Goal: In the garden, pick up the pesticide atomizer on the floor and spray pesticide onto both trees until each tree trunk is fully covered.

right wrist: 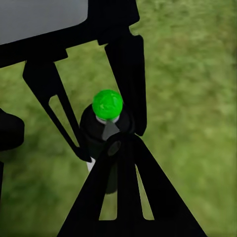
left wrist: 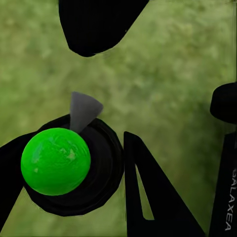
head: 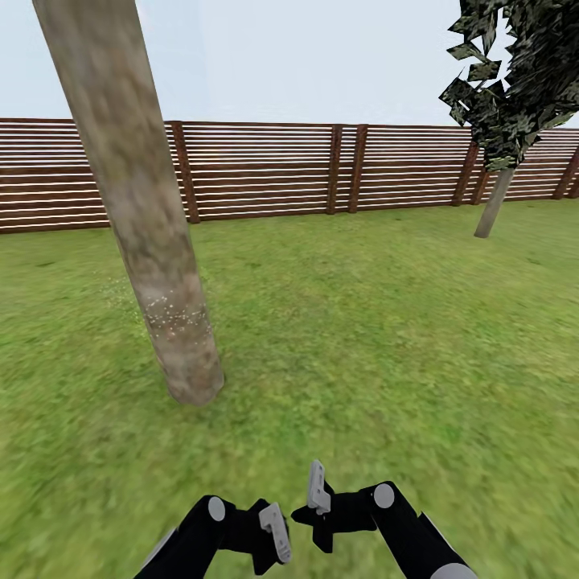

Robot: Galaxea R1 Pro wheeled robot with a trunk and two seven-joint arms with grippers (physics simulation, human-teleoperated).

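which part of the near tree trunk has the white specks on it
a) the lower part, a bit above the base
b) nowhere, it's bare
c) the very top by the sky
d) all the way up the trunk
a: in the head view the white specks sit in a band low on the near tree trunk, just above where it meets the lawn; higher up it is plain mottled grey-tan.

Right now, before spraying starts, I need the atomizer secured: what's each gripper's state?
Left gripper: closed on the atomizer.
Right gripper: cannot be told.
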